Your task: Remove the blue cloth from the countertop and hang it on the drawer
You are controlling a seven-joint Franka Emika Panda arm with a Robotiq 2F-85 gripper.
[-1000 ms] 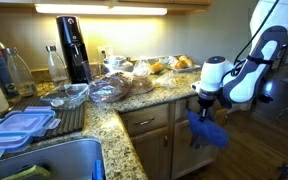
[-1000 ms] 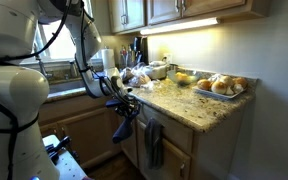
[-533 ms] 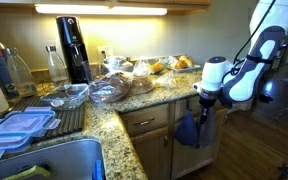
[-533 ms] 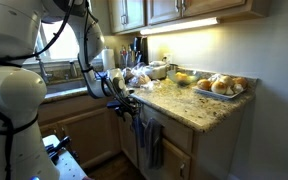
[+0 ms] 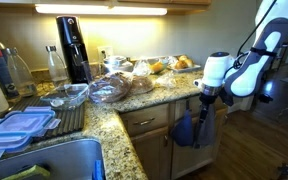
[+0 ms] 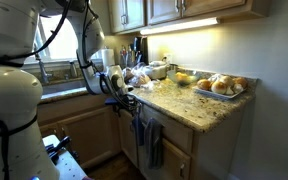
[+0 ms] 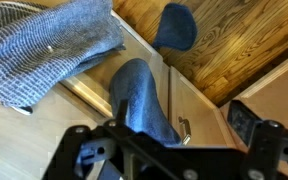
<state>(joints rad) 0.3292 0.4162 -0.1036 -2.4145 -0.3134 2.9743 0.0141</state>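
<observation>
The blue cloth hangs down the front of the cabinet, draped from the top drawer below the granite countertop; it also shows dark in an exterior view. My gripper is just above the cloth at the counter's edge, also seen in an exterior view. In the wrist view the gripper is open, and the blue cloth hangs below between its fingers, touching neither one.
A grey towel hangs beside the blue cloth. The counter carries bagged bread, a tray of rolls, bottles and a black appliance. A sink lies nearby. The floor is wood.
The gripper has opened and let go of the blue cloth. The cloth swung in against the cabinet and now hangs from the drawer. The gripper lifted slightly.
</observation>
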